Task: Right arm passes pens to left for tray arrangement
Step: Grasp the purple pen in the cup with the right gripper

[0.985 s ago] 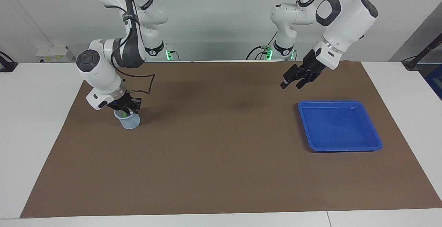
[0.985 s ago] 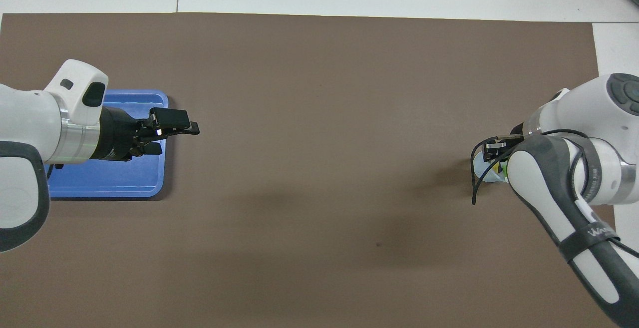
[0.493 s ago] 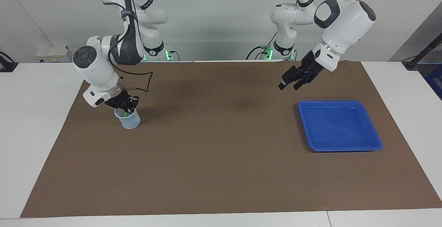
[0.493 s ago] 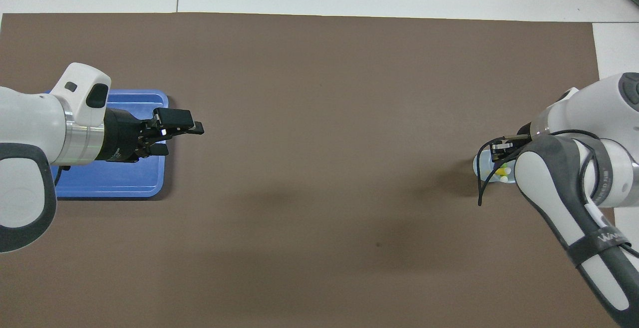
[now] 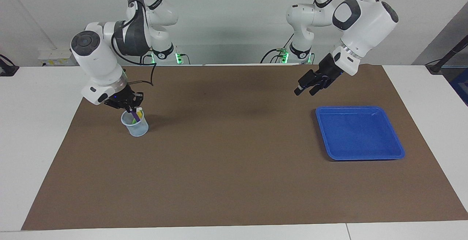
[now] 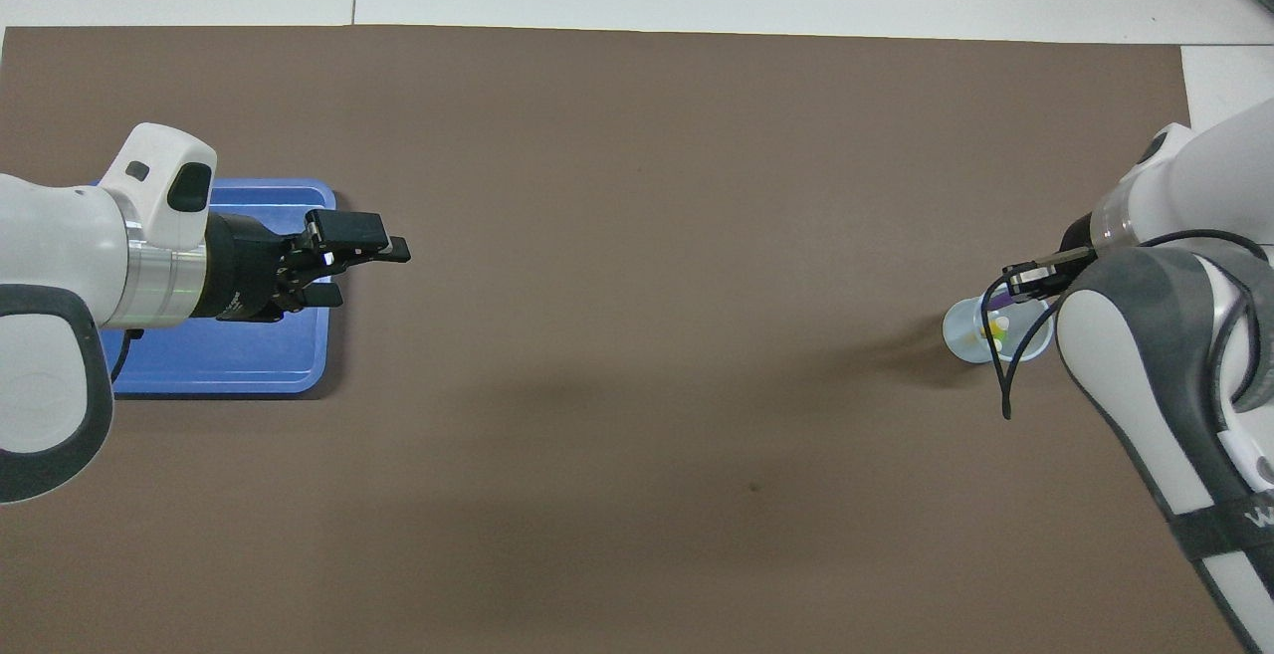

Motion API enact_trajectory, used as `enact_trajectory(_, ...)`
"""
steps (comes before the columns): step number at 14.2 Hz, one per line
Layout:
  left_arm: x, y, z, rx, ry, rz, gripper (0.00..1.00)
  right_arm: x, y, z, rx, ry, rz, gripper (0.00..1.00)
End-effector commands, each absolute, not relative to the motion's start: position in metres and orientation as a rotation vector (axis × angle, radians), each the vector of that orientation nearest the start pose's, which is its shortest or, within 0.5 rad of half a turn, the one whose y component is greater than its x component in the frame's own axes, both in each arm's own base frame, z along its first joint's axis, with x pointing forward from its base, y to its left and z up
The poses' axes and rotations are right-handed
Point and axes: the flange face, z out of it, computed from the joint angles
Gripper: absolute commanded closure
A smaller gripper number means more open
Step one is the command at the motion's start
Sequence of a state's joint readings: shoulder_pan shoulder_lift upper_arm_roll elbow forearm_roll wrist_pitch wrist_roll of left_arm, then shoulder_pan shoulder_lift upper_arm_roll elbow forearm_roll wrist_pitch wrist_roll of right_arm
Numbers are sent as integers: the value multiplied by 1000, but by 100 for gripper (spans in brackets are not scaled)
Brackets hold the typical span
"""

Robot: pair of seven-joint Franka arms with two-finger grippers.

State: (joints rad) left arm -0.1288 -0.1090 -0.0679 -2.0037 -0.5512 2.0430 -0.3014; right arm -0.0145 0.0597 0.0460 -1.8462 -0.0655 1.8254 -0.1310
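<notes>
Over the cup [image 5: 135, 124], facing view: right claw [image 5: 131, 107] pinching shut on purple pen [image 5: 135, 115], lifting it out; worth drawing straight up, keeping green and yellow pens in the cup. Left claw [image 5: 306, 87] waiting open near tray [image 5: 395, 137].

Overhead: cup [image 6: 957, 327] sitting at right arm's end, tray [image 6: 214, 380] lying empty under left claw [image 6: 343, 266].

Only partial lettering: a white "W" on the black strap around the right arm [image 6: 1209, 535], up its forearm from the gripper. Digits on both arm bases not readable.
</notes>
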Motion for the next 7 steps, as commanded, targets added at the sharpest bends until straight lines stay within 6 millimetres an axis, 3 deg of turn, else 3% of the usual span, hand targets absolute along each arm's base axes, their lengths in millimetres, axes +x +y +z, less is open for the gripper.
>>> enact_trajectory(1, 521, -136, 527, 2564, 448, 35, 0, 574, 25, 528, -3187, -385, 100, 100)
enact_trajectory(4, 522, -131, 526, 2563, 458, 32, 0, 576, 53, 562, -3131, -405, 32, 100)
enact_trajectory(7, 521, -132, 526, 2564, 455, 27, 0, 579, 71, 570, -3005, -265, -31, 100)
